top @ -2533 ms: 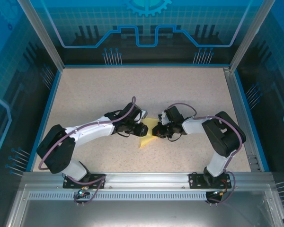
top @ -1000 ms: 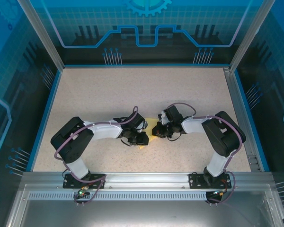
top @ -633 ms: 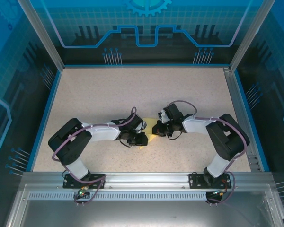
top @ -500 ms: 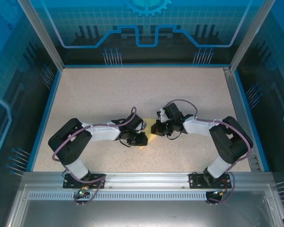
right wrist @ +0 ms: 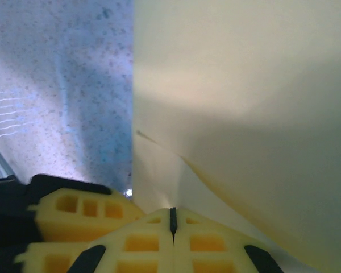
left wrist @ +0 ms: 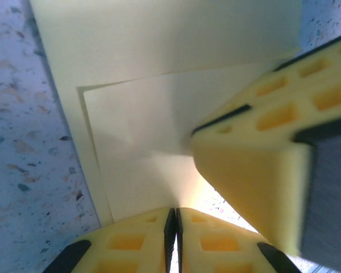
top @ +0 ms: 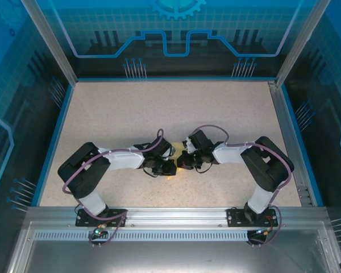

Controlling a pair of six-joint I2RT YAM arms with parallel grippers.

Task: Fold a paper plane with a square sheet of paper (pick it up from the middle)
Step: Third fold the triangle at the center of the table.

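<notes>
the yellow paper (top: 175,149) lies on the table (top: 159,114) midway between my two arms, and from above it sits mostly under my wrists. my left gripper (left wrist: 171,219) has its pads pressed together with the paper's near edge coming out from between them, so i judge it pinched. two layers show there, one flap lying over a larger one. my right gripper (right wrist: 172,219) is closed the same way on the opposite side, with the sheet rising away from its tips. this stuff is light, thin and limp. i expect it to sag, slip on the pads, and crumple or tear if my hands pull apart. i would grip close to a creased edge, where doubled layers are stiffer, and press folds flat against the table.
</notes>
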